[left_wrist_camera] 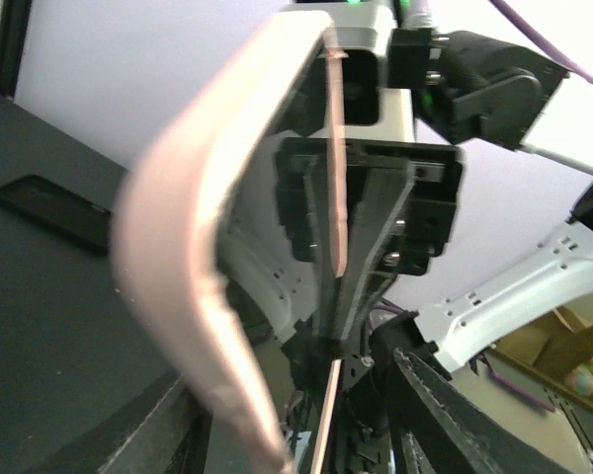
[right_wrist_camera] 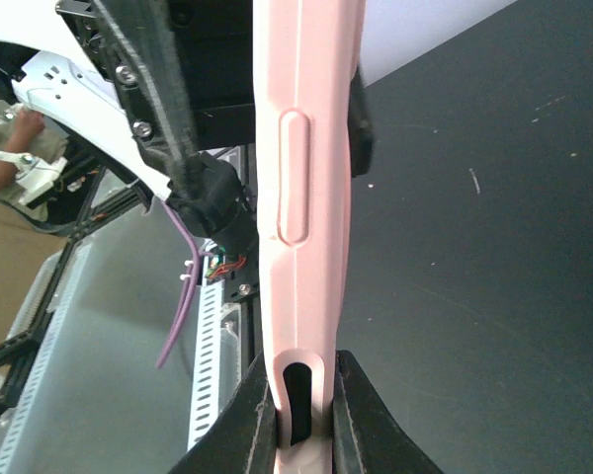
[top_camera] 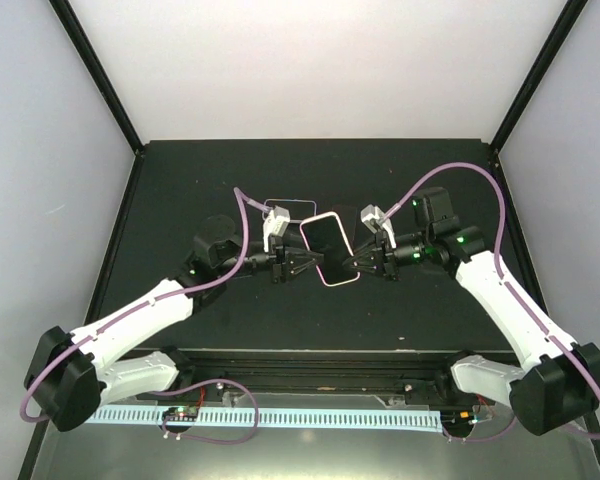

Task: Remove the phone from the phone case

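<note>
The pink phone case (top_camera: pixel 338 277) is empty and hangs above the middle of the table between both arms. My right gripper (top_camera: pixel 356 262) is shut on the case's right edge. In the right wrist view its two fingers pinch the pink case (right_wrist_camera: pixel 301 197) at the slotted end, at the gripper's tips (right_wrist_camera: pixel 301 420). My left gripper (top_camera: pixel 308 265) is at the case's left edge. In the left wrist view a blurred pink case edge (left_wrist_camera: pixel 193 286) covers part of one finger. Both fingers show, but its grip is unclear.
A clear empty case (top_camera: pixel 290 210) lies on the black table just behind the pink case. The flat dark phone (left_wrist_camera: pixel 54 210) lies on the table near the middle. A pale perforated strip (top_camera: pixel 280 416) runs along the near edge. White walls enclose the table.
</note>
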You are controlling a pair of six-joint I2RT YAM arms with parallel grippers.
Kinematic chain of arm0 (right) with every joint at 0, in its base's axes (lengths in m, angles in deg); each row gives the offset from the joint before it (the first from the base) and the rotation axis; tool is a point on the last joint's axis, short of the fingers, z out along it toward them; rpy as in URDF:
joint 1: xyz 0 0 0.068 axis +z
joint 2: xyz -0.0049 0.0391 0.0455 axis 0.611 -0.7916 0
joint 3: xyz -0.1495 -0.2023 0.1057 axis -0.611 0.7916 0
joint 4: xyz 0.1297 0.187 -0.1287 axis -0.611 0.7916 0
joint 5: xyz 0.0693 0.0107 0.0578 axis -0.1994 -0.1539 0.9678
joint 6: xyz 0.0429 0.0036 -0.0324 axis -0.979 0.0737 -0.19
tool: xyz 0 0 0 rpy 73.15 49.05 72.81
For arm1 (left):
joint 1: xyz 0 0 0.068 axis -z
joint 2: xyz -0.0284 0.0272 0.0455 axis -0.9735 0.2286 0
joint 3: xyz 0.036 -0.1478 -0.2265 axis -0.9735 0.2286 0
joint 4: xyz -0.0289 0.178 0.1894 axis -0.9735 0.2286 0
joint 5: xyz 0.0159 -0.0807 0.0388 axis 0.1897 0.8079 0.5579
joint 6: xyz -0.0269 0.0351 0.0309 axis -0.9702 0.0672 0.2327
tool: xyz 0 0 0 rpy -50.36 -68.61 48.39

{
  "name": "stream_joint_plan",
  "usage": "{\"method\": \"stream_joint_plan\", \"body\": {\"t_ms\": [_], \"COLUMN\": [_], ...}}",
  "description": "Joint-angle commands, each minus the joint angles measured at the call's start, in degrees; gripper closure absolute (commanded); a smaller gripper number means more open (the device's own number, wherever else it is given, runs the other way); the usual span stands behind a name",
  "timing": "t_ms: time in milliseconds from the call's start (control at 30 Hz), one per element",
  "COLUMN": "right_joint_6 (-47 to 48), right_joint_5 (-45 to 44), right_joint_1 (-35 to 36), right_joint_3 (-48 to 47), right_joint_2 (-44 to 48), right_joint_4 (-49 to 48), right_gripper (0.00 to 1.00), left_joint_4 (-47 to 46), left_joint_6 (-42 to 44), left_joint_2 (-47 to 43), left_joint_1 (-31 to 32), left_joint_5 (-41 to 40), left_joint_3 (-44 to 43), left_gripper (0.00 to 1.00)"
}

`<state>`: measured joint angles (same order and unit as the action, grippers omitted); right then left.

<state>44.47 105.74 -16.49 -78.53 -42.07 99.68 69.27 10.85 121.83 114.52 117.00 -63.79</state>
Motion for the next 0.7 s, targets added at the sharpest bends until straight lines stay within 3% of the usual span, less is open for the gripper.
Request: {"method": "stream_joint_plan", "body": {"t_ms": [0, 267, 367, 467, 667], "right_joint_6": [0.3, 0.0, 0.1, 0.1, 0.0], "right_joint_5": [6.2, 6.6, 6.6, 6.9, 7.2], "right_joint_1": [-0.1, 0.0, -0.1, 0.0, -0.1], "right_joint_3": [0.2, 0.6, 1.0, 1.1, 1.7], "right_joint_2": [-1.2, -1.6, -1.6, -1.5, -1.2], "right_joint_4": [-2.7, -3.1, -3.2, -3.2, -3.4], "right_gripper": [0.99, 0.99, 0.99, 0.99, 0.99], "left_joint_4": [-3.5, -5.0, -5.4, -5.0, -5.8], "left_joint_6": [2.0, 2.7, 2.4, 2.6, 2.0], "left_joint_2": [1.3, 3.4, 3.1, 2.6, 2.8], "left_joint_1": [1.3, 2.7, 2.7, 2.7, 2.7], "left_joint_5": [2.8, 4.3, 4.2, 2.9, 2.4], "left_joint_3": [-2.6, -3.6, -3.5, -3.7, -4.0], "left_gripper": [0.54, 0.65, 0.63, 0.53, 0.54]}}
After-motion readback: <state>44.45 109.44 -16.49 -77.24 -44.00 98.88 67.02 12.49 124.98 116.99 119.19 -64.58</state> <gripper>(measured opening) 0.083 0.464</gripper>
